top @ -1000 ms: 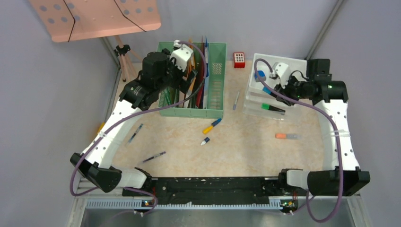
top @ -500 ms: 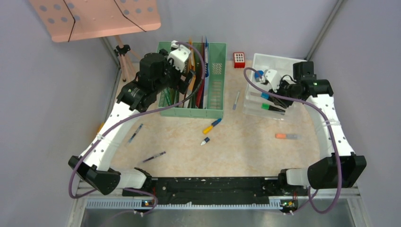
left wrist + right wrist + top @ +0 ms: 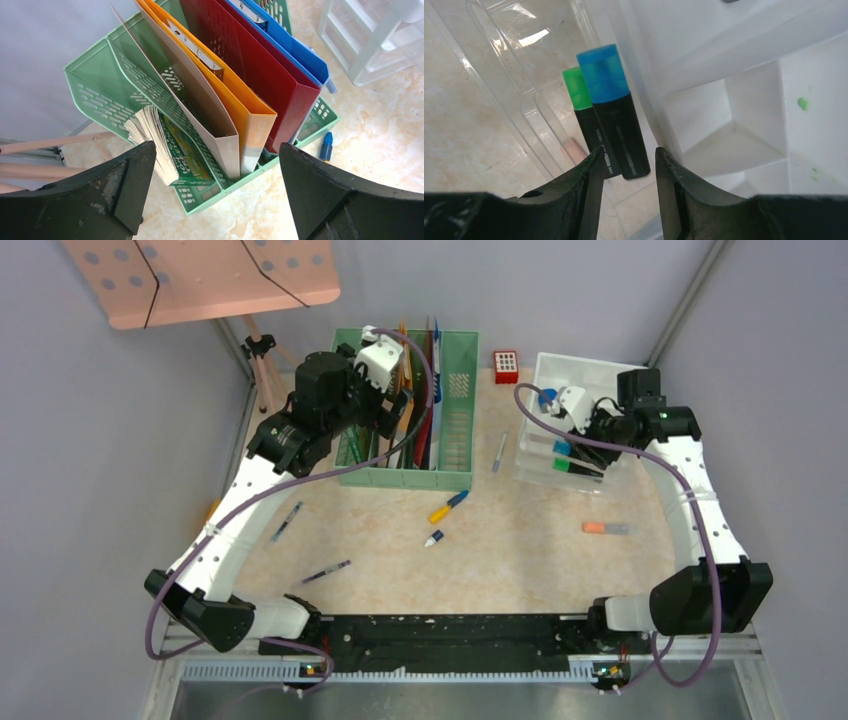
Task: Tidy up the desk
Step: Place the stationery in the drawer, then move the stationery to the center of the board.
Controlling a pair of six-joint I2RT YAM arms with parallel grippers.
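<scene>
The desk [image 3: 520, 550] is a beige marbled tabletop. My right gripper [image 3: 588, 432] reaches into the clear front drawer [image 3: 514, 60] of the white organizer [image 3: 600, 370]. A blue-capped black highlighter [image 3: 611, 110] lies just beyond the tips of my right gripper [image 3: 626, 157]. The jaws stand apart and touch nothing. A green-capped highlighter [image 3: 583, 100] rests beside the blue one. My left gripper [image 3: 215, 155] hangs wide open above the front of the green file rack [image 3: 125, 60], holding nothing.
The rack holds orange [image 3: 235, 95], red [image 3: 255, 65] and blue [image 3: 295, 50] folders and a book [image 3: 155, 130]. Loose on the desk are a yellow-blue pen [image 3: 448, 506], an orange highlighter [image 3: 605, 528], three pens [image 3: 286, 521] and a red block [image 3: 506, 366]. A pink music stand [image 3: 200, 275] stands at back left.
My right gripper moved left and down to the drawer with the blue highlighter, then parted its jaws and let it go. The left arm shifted only slightly.
</scene>
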